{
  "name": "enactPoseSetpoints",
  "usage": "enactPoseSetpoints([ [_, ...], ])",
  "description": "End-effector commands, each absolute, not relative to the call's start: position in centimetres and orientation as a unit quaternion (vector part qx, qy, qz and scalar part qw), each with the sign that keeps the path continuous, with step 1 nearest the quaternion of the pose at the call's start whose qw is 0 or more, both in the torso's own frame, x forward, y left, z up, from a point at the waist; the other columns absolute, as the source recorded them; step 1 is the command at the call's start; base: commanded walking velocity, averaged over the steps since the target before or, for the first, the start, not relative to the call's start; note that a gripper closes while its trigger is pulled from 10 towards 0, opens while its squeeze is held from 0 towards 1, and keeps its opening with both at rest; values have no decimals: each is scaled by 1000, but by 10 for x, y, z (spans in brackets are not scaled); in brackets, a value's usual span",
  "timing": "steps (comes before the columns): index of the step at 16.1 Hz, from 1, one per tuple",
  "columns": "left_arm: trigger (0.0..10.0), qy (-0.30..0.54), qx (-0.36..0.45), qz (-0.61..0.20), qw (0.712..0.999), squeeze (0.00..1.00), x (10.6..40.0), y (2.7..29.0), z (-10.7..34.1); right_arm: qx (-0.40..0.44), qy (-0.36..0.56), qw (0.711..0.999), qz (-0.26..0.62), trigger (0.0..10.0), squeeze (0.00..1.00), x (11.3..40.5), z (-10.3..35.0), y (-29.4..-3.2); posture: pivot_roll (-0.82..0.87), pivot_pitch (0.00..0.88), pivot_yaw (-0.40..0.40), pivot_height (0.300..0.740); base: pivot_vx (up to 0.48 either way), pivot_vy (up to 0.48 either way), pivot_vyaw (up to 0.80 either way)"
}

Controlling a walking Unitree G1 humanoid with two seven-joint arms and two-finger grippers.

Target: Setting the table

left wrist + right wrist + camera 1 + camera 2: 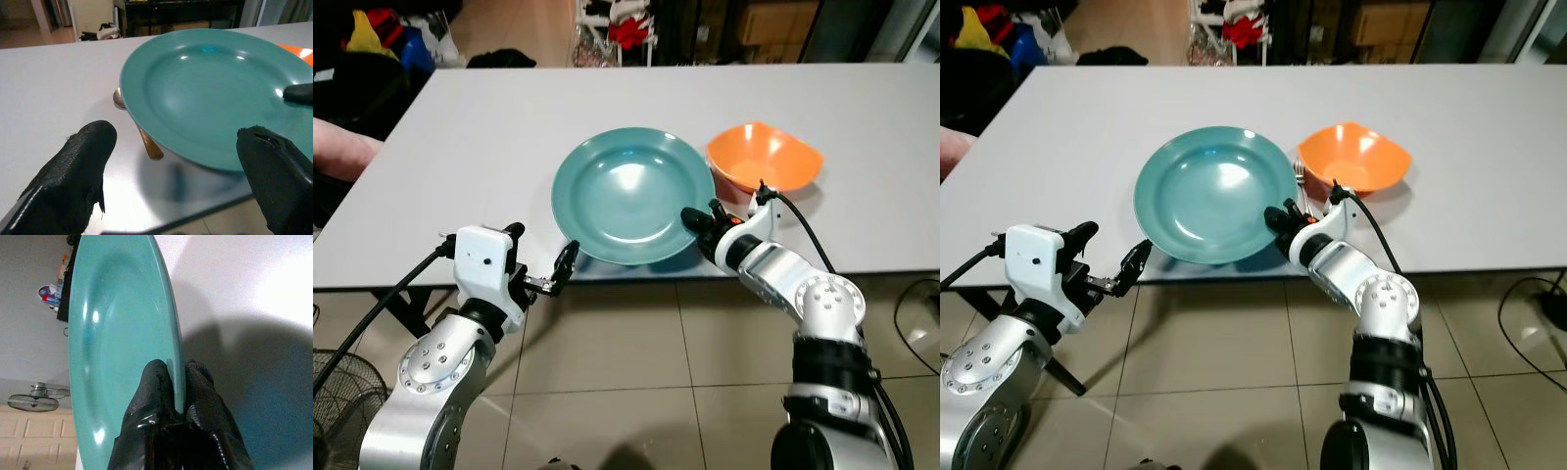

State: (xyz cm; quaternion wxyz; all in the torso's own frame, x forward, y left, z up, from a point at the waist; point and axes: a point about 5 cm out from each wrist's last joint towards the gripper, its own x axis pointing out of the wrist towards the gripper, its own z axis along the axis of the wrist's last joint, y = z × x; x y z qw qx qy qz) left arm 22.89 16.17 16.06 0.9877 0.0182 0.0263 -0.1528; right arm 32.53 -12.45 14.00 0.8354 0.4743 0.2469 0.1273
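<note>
Left pincer (540,284): hovers just off the worktop's near edge, fingers apart and empty, aimed at the near-left rim of the plate; nothing between them.

Right pincer (697,223): fingers together on the near-right rim of the teal plate (631,191), one finger above the rim and one below, as the right wrist view shows.

Teal plate: is held up by the right pincer above the near edge of the worktop (509,147), its front rim at or a little over that edge. Its left side hangs in the air above the spoon, and it looks slightly tipped rather than flat.

Spoon (142,134): lies on the worktop with its handle partly under the plate's left rim; the bowl end pokes out beyond the rim.

Orange bowl (766,159): stands on the worktop just beyond and to the right of the plate, close beside it, upright.

Fork (1301,186): a slim utensil that seems to be a fork lies in the narrow gap between plate and bowl; hard to be sure.

Progress: partway, by my reading. Bowl and cutlery are on the worktop, with the plate held above it, but crowded at the edge.

Left to do: likely seat the plate flat and further in, then lay the cutlery beside it.
</note>
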Motion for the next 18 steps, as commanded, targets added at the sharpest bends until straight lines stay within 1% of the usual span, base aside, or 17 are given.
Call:
enactPoseSetpoints([
  [1,10000,24,20,-146,989,0,227,163,162,474,231,837,147,10000,0,323,149,-124,-95,36,29,740,386,0,0],
  [4,10000,27,19,-144,989,0,225,163,160,457,232,844,158,10000,0,313,149,-127,-98,34,29,740,384,0,0],
  [7,10000,27,18,-142,989,0,224,163,160,450,231,846,172,10000,0,307,151,-128,-101,33,27,740,389,0,0],
  [12,10000,30,18,-137,990,0,221,166,159,445,240,842,190,10000,0,296,149,-124,-101,38,24,740,373,0,0],
  [16,10000,24,24,-137,990,0,218,168,161,448,248,836,197,10000,0,293,146,-123,-94,42,25,740,0,0,0],
  [18,10000,15,22,-149,989,0,217,168,164,465,251,827,190,10000,0,293,143,-122,-88,42,28,740,0,0,0],
])
